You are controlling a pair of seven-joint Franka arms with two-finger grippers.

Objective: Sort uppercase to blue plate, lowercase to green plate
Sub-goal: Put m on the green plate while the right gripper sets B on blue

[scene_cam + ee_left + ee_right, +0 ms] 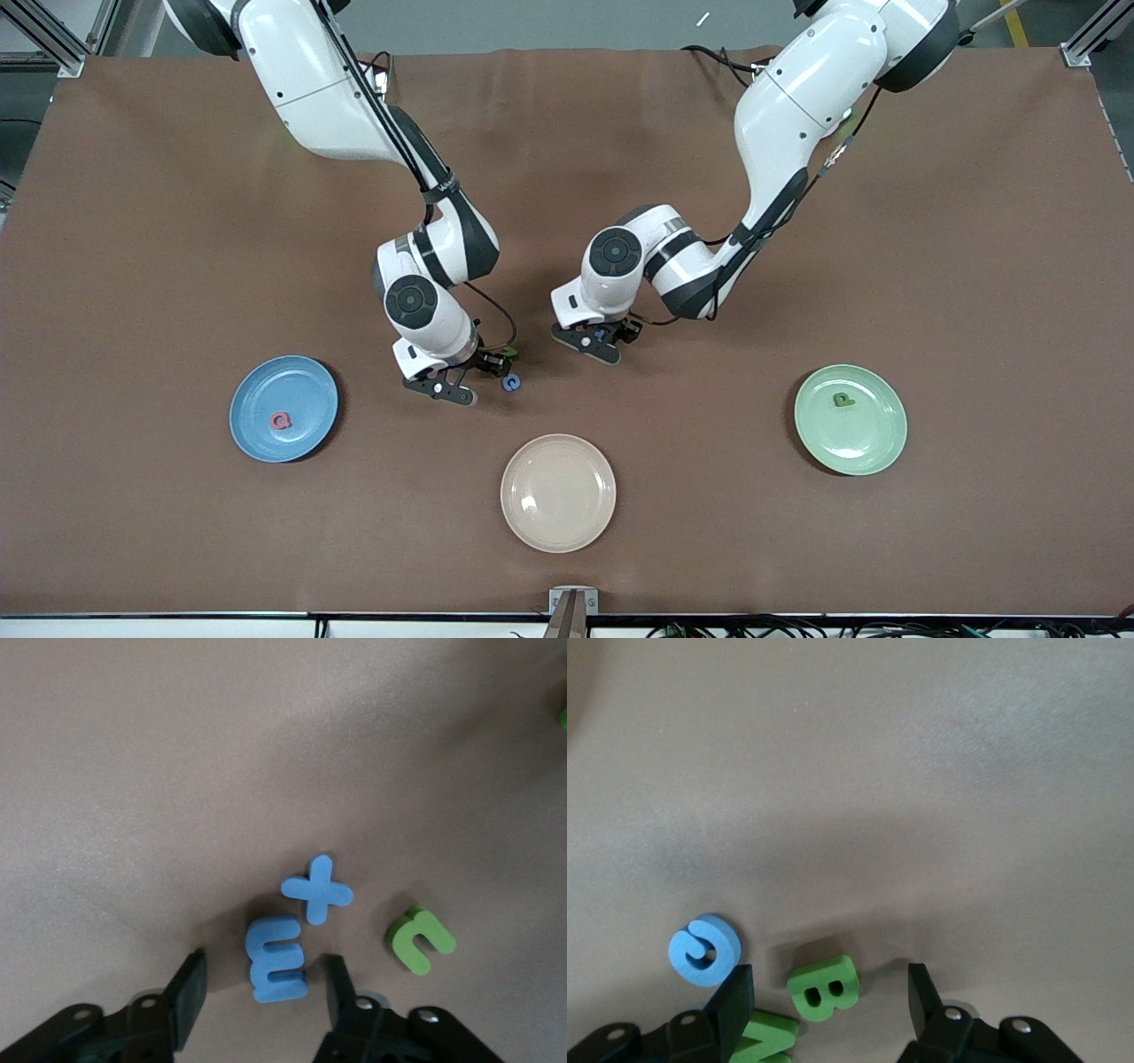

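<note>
left claw (261, 992) low at mid-desk, fingers apart astride blue m (276, 958) — set to pinch it for green plate (877, 447) | right claw (828, 1005) apart astride green B (824, 986) — bound for blue plate (306, 390)

A wide brown cloth (930, 266) covers the table almost edge to edge, matte and faintly wrinkled near the top of the front view. Soft overhead light throws short, blurred shadows on it. Above the cloth lies a strip of grey floor (549, 22) with a yellow painted line (1015, 25) at one corner and a small white mark (702, 19). 2 aluminium frame posts (1088, 40) stand at the table's upper corners. Along the lower edge runs a white rail (177, 626) with dark cables (797, 629) bunched below it, and a small metal bracket (572, 601) sits at the middle.
</note>
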